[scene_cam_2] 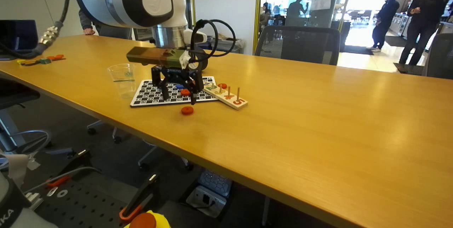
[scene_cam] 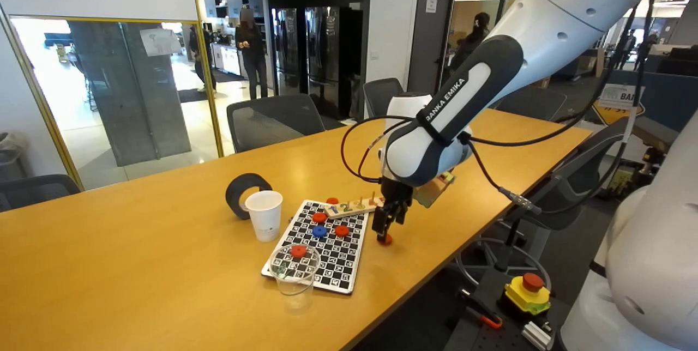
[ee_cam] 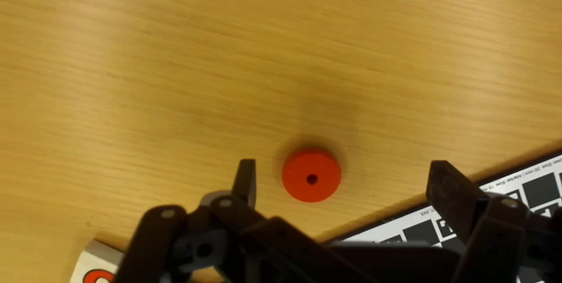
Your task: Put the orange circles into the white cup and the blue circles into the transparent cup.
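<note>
The jaws stand wide apart and hold nothing. In the wrist view, one orange circle [ee_cam: 311, 175] lies flat on the desk [ee_cam: 175, 76], between the fingertips [ee_cam: 246, 182] and touching neither; it sits closer to the one at that view's left.

Step in hand, as judged: approach for pick-up of this circle. The next move calls for three actions: shift the jaws until the circle is centred, lower them to the height of its rim, and close squarely. The circle is thin, so a grip set too high may slip; a descent set too low may press the fingertips into the desk.

Just beside lies the checkered board [scene_cam: 335, 258], which carries a blue circle [scene_cam: 319, 231] and two orange circles [scene_cam: 342, 230]; a third shows through the transparent cup [scene_cam: 295, 285], apparently on the board behind it. A further orange circle [scene_cam_2: 222, 85] lies next to the peg block [scene_cam_2: 225, 96].

The white cup [scene_cam: 266, 219] stands upright across the board, near the dark ring [scene_cam: 234, 190]. After grasping, the transfer calls for a lift above the board and a release over this cup's mouth. The blue circle appears to belong to a later step.
</note>
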Controlling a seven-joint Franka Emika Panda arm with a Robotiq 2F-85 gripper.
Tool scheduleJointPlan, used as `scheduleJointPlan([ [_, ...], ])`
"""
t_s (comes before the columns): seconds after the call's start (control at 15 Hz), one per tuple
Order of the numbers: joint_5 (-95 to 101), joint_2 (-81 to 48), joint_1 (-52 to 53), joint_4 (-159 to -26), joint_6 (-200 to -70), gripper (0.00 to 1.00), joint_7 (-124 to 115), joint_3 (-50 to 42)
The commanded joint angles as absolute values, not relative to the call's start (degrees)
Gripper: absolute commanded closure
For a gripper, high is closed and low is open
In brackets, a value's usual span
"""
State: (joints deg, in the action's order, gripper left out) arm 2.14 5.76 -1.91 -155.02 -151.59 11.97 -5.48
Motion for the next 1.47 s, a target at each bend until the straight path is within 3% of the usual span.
scheduleJointPlan([
  [0.0, 3.79, 1.47, -2.98, -152.78, -155.85, 0.0, 11.29, -5.22],
  [1.07, 6.82, -5.71, -3.97, -147.35, -155.37, 0.0, 9.65, -5.24],
  [1.13, 5.4, -5.72, -4.07, -147.22, -154.64, 0.1, 10.32, -4.97],
  [1.2, 5.34, -5.56, -4.01, -147.24, -154.06, 0.27, 10.05, -4.94],
  [1.4, 6.51, -4.82, -3.64, -147.56, -152.53, 0.51, 8.36, -4.99],
])
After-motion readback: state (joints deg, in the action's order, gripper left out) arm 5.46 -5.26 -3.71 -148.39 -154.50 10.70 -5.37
